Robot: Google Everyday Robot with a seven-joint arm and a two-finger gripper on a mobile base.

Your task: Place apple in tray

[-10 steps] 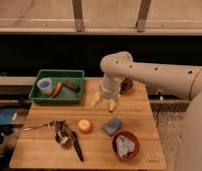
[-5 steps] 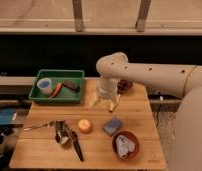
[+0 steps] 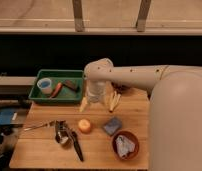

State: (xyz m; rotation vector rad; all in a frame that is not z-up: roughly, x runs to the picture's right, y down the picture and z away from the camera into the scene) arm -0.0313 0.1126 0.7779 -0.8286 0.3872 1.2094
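Over a wooden table [image 3: 44,150] backed by a dark wall [image 3: 44,55], the pincer [image 3: 99,104] hangs spread wide near the apple [image 3: 84,125] and tray [image 3: 54,99].

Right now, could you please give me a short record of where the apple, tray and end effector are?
apple: small round yellow-orange apple on the wooden table, outside the tray
tray: shallow rectangular green plastic tray at back left, holding a pale blue cup
arm: end effector right of the tray, behind the apple, apart from it
task state: apple not yet placed
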